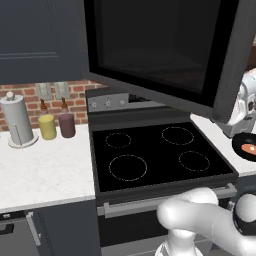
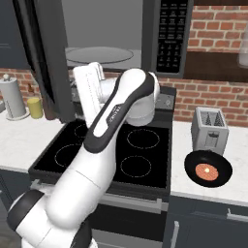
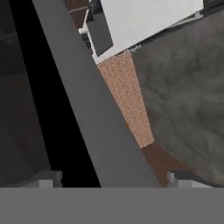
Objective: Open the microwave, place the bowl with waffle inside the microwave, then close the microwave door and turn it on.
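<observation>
From where I sit, the gripper has its jaws spread wide with the edge of the microwave door running up between the two tips, nothing pinched. The door hangs swung out over the stove, and that is my first worry: if I pull the arm back carelessly, a finger could catch the door edge and swing it partway shut, or the elbow could knock it. My second worry is the bowl with waffle. It sits on the counter right of the stove, just in front of the toaster and close to the counter's front edge, so a clumsy approach could push it off or bump the toaster. I'd also judge that carrying it up to the microwave risks tipping the waffle out.

Counting near to far: one bowl, one toaster, four burner rings on the stove, one yellow canister, one dark red canister, one paper towel roll, one microwave with one round turntable and one keypad.
</observation>
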